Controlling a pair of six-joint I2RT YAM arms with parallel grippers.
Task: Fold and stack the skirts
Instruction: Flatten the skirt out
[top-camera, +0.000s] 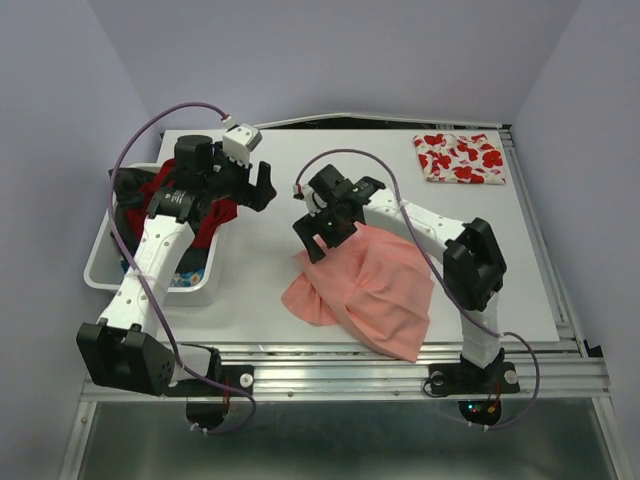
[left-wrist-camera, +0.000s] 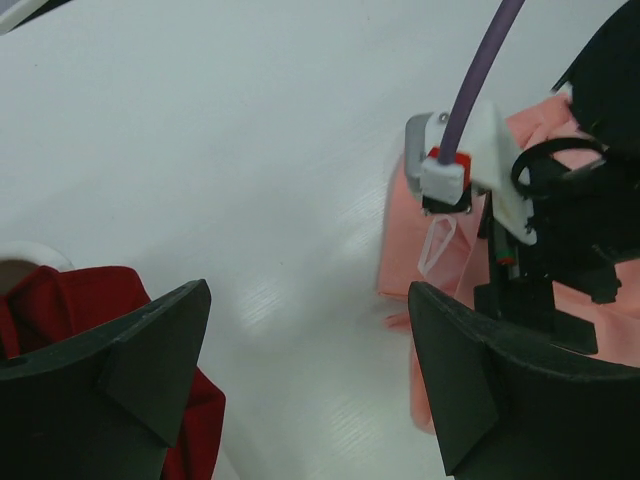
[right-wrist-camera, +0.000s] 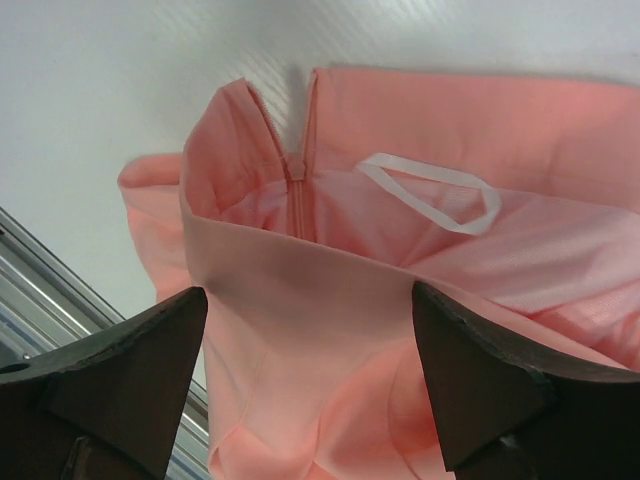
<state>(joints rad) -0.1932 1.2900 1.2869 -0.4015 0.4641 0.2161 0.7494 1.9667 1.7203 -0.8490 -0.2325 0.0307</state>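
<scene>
The floral skirt (top-camera: 460, 158) lies folded at the counter's (top-camera: 270, 255) far right corner, while the salmon skirt (top-camera: 365, 290) sprawls unfolded mid-counter under the spread right tool (top-camera: 322, 228), the left tool (top-camera: 262, 188) likewise spread near a bin (top-camera: 98, 262) of garments (top-camera: 225, 215).

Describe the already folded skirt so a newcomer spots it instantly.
Start at the white table and go to its far right corner. The floral skirt lies there as a flat folded rectangle, white with red flowers, unlike the plain salmon-pink skirt spread loosely near the table's middle.
</scene>
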